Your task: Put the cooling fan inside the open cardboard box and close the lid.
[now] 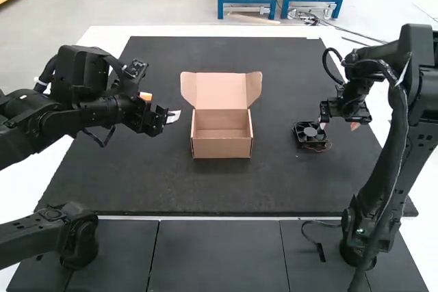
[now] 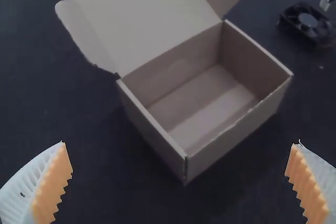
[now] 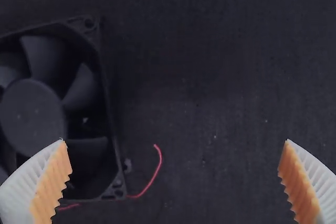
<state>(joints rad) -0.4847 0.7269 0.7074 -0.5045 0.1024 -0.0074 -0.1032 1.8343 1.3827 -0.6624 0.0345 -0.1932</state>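
Cooling fan [image 1: 311, 135] lies flat on the bench [image 1: 102, 182] toward its right edge, apart from the open cardboard box [image 1: 221, 133] at mid-bench, lid [image 1: 220, 90] upright. Right jaws hang released above the fan's edge — apparently poised to grasp; left jaws, released, face the box, likely for the lid.

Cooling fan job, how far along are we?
Nothing is done yet: the cooling fan lies on the mat beside the cardboard box, which is empty, lid up. In hand: the right claw hangs open by the fan, holding nothing. Left: grasp, place, close.
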